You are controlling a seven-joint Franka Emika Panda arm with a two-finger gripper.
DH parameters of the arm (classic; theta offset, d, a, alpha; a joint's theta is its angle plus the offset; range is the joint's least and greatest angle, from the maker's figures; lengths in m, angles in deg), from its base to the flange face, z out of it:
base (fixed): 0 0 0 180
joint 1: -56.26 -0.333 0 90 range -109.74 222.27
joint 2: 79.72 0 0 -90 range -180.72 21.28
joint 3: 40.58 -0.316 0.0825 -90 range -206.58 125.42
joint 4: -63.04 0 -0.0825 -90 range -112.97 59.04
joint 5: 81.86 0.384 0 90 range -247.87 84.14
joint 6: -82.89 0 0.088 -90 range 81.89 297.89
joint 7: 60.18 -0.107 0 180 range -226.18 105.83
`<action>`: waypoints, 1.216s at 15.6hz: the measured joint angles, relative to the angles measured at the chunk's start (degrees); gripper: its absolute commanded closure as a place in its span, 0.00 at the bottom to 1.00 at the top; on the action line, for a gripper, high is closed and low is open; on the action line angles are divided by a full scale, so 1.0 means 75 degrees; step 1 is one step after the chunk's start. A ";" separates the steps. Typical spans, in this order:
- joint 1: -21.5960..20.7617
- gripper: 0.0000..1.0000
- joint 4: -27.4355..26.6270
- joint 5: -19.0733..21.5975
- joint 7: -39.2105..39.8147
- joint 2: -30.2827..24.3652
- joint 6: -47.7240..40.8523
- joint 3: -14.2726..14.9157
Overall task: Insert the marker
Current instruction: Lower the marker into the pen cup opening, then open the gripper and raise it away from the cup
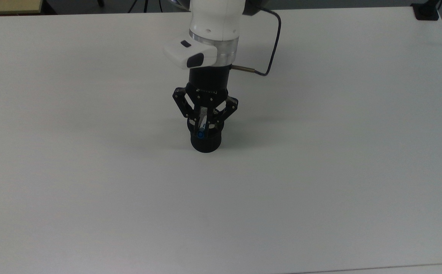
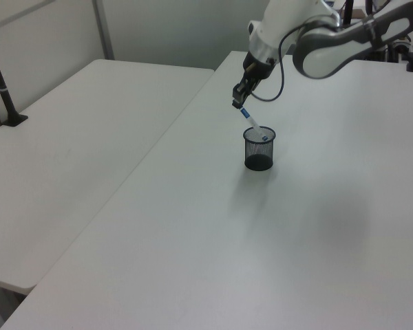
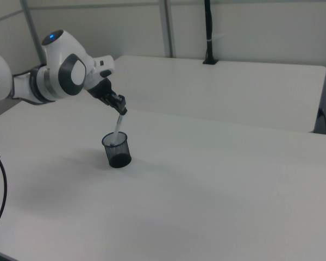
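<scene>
Black wire mesh forms the cup (image 2: 259, 148), which stands near the middle of the white table (image 1: 320, 171); in the top view the arm reaches in from 12 o'clock. The marker (image 2: 252, 126) hangs tilted, its lower end already inside the cup's rim toward 4 o'clock in the left view, its upper end pinched between the jaws of the gripper (image 2: 238, 104). Seen in the top view, the blue end (image 1: 201, 134) lies within the cup's outline. Judged from this, insertion is under way but the marker is not yet released. To finish well, lower it along its own slant until the tip is deep in the cup, keeping the barrel off the rim so the light cup is not tipped or dragged, then let go and lift straight up.
</scene>
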 measured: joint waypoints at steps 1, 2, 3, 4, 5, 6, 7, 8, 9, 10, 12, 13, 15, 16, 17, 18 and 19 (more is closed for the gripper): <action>-0.0002 0.96 -0.0002 -0.0167 -0.0138 0.0099 0.0064 0.0000; -0.0001 0.89 -0.0003 -0.0270 -0.0234 0.0178 0.0108 0.0002; -0.0001 0.82 -0.0003 -0.0312 -0.0266 0.0233 0.0141 0.0002; -0.0001 0.78 -0.0003 -0.0322 -0.0277 0.0255 0.0152 0.0002; -0.0001 0.70 -0.0002 -0.0323 -0.0278 0.0256 0.0152 0.0002; -0.0001 0.57 -0.0002 -0.0323 -0.0279 0.0256 0.0152 0.0002; -0.0001 0.53 -0.0002 -0.0324 -0.0279 0.0256 0.0152 0.0003; -0.0001 0.48 -0.0002 -0.0324 -0.0283 0.0256 0.0152 0.0003; -0.0001 0.47 -0.0003 -0.0324 -0.0289 0.0256 0.0152 0.0003; -0.0002 0.47 -0.0005 -0.0324 -0.0295 0.0257 0.0141 0.0002; -0.0005 0.47 -0.0008 -0.0324 -0.0303 0.0257 0.0035 -0.0001; -0.0008 0.47 -0.0008 -0.0324 -0.0307 0.0257 -0.0028 -0.0006; -0.0015 0.44 -0.0007 -0.0312 -0.0322 0.0252 -0.0201 -0.0018; -0.0017 0.41 -0.0004 -0.0265 -0.0327 0.0231 -0.0374 -0.0021; -0.0018 0.40 0.0011 -0.0148 -0.0319 0.0177 -0.0630 -0.0023; -0.0018 0.40 0.0051 0.0089 -0.0180 0.0078 -0.1025 -0.0025; -0.0016 0.39 0.0122 0.0487 0.0184 -0.0067 -0.1577 -0.0025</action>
